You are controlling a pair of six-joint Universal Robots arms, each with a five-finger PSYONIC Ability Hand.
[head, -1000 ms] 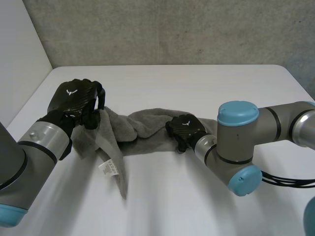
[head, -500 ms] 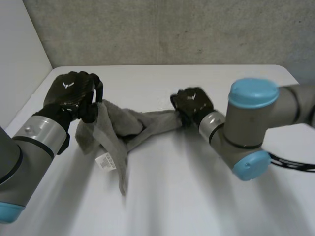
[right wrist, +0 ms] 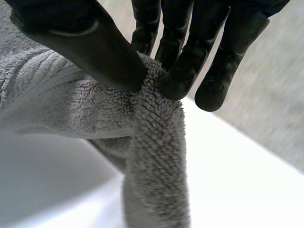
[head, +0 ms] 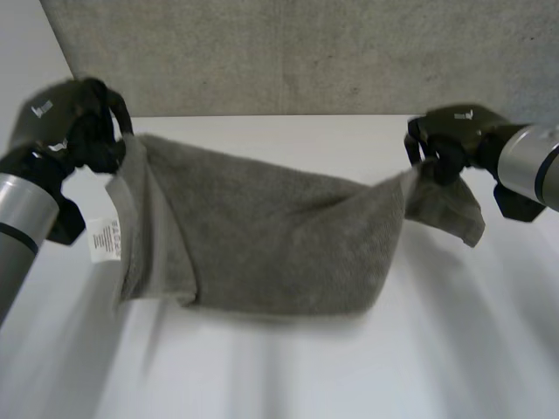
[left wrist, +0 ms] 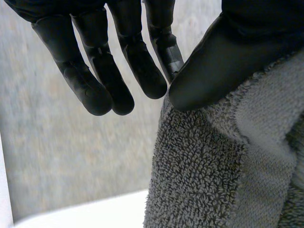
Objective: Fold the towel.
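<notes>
holding the grey towel (head: pixel 262 236) up off the white table (head: pixel 306 375), stretched wide between both hands. clamped at one upper corner by the left hand (head: pixel 74 122), thumb pressed onto the pile with one finger closing against it, the other fingers (left wrist: pixel 95 90) straighter and clear of the cloth. pinched at the opposite end by the right hand (head: pixel 454 140), between thumb and fingertips (right wrist: pixel 178 83), a little in from the corner, so that a short flap drops past that hand on its outer side. sags in the middle along the top edge. hangs with the bottom edge low, close over the table; cannot tell whether touching there. doubled over on itself at the left hand's side, with a white label (head: pixel 105 240) showing on that side edge. leaves bare table in front of the lower edge, and more behind the cloth up to the grey wall (head: pixel 306 52). sets both hands well apart, each near its own side of the table.
</notes>
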